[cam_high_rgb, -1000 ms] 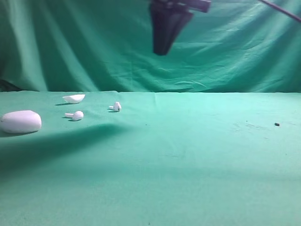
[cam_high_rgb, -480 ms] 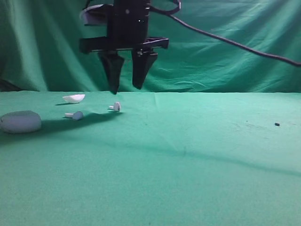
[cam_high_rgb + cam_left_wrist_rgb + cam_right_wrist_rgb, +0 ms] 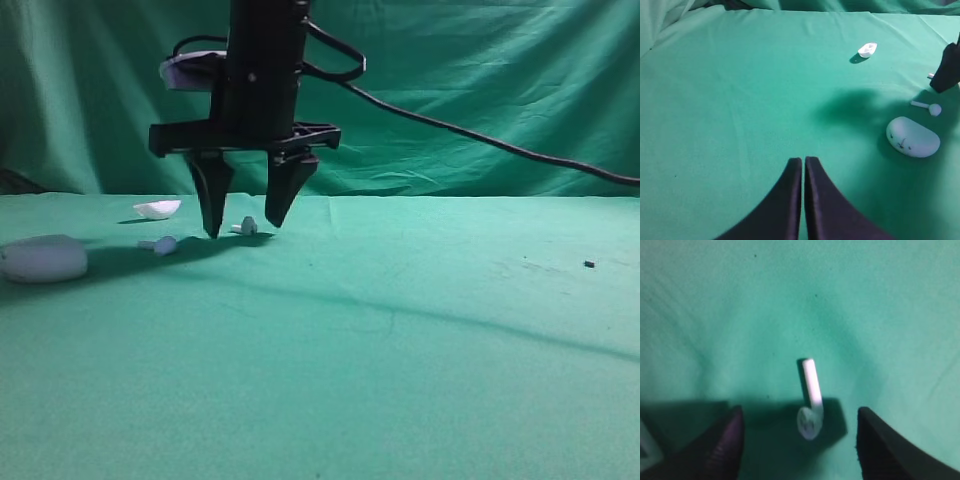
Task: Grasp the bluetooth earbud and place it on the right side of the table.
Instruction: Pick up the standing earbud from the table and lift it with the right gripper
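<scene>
The bluetooth earbud lies on the green surface toward its far left corner, framed between the two tips of the right claw, which hangs just above it with its fingers spread well apart and nothing in them. In the right wrist view the stem points away from the camera and the rounded head sits nearest, roughly centred in the gap.

It looks very light, hard and smooth, so it is likely to skid or flick sideways on the cloth if one tip arrives first. The rounded head seems the better place to pinch, squarely across its widest part; the thin stem could roll out.

A second earbud, a white case and a shallow shell lie further left. The left claw is closed and empty, well apart from them
</scene>
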